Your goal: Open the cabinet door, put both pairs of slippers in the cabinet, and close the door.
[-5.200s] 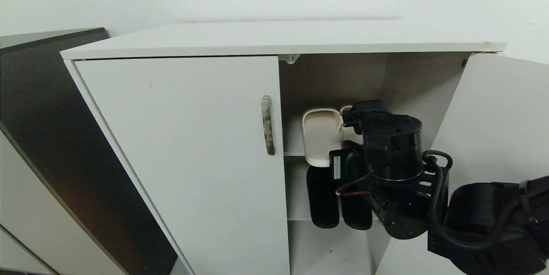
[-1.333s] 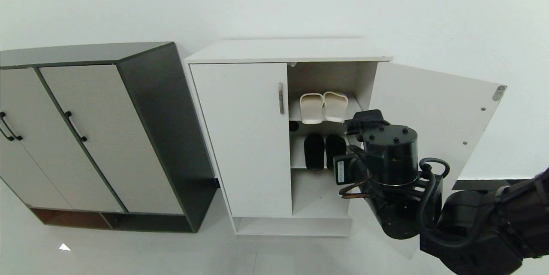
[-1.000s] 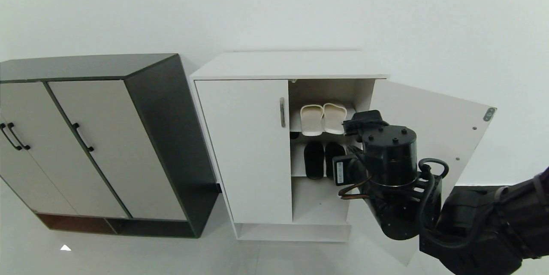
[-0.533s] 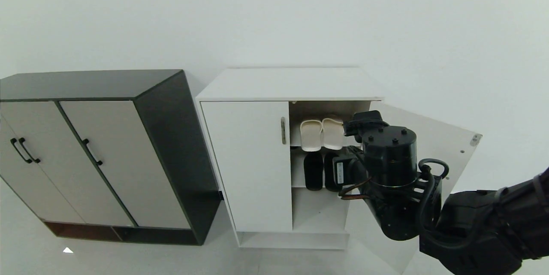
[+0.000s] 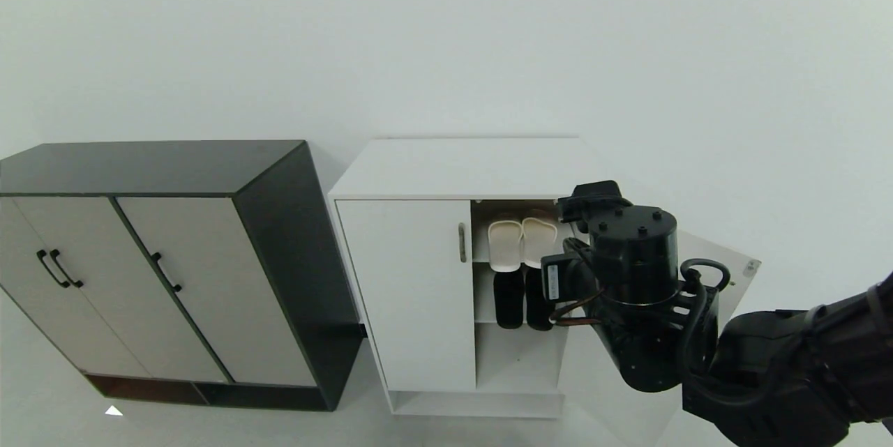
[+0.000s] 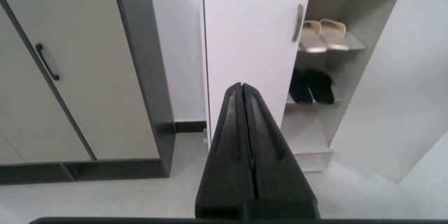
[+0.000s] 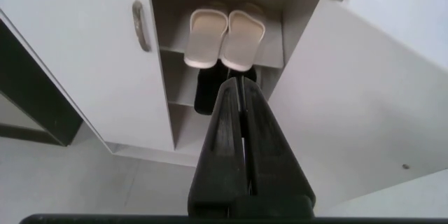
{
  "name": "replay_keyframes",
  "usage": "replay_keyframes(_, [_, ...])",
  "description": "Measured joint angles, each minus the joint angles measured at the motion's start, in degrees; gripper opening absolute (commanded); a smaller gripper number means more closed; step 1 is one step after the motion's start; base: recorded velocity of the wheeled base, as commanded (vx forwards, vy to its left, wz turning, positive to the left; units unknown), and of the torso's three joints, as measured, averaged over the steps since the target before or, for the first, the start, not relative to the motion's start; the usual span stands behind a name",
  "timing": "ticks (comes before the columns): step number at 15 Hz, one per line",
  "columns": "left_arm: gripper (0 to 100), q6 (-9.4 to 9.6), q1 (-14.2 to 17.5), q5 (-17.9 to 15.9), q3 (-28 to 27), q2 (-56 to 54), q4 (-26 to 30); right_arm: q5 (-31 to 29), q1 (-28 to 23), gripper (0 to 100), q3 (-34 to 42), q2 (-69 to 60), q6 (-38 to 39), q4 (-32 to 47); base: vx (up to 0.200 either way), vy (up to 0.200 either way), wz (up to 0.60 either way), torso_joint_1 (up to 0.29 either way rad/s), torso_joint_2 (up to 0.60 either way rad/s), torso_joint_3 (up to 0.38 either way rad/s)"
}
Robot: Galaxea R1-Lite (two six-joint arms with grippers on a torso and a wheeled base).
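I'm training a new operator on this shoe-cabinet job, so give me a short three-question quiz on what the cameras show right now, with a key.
1. True or false: the right-hand door of the white two-door cabinet is shut.
2. Where does the pair of cream slippers lie? A) inside, one level above the pair of black slippers; B) inside, one level below them; C) outside, in front of the cabinet.
3. Fill in: the left gripper and the right gripper are both ____, with nothing between their fingers.

Key: 1 false, it stands open; 2 A; 3 shut.
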Motion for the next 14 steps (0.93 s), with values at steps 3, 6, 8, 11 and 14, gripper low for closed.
replay_keyframes(3, [0, 0.06, 0.0, 0.0, 0.0, 0.0, 0.0, 0.1, 0.1, 0, 0.8, 0.0, -0.7, -0.1, 0.0, 0.0, 0.0, 0.11, -0.25, -0.146])
replay_keyframes(6, [0, 0.06, 0.0, 0.0, 0.0, 0.0, 0.0, 0.1, 0.3, 0, 1.0, 0.0, -0.7, -0.1, 0.0, 0.0, -0.4, 0.03, -0.04, -0.023])
replay_keyframes(8, [0, 0.06, 0.0, 0.0, 0.0, 0.0, 0.0, 0.1, 0.4, 0, 1.1, 0.0, -0.7, -0.1, 0.0, 0.0, -0.6, 0.005, -0.01, 0.002])
replay_keyframes(11, [0, 0.06, 0.0, -0.1, 0.0, 0.0, 0.0, 0.1, 0.2, 0, 1.3, -0.1, -0.7, -0.1, 0.0, 0.0, -0.6, 0.012, 0.0, -0.006])
replay_keyframes(14, [0, 0.06, 0.0, -0.1, 0.0, 0.0, 0.0, 0.1, 0.2, 0, 1.3, -0.1, -0.8, 0.0, 0.0, 0.0, -0.2, 0.002, 0.0, 0.002])
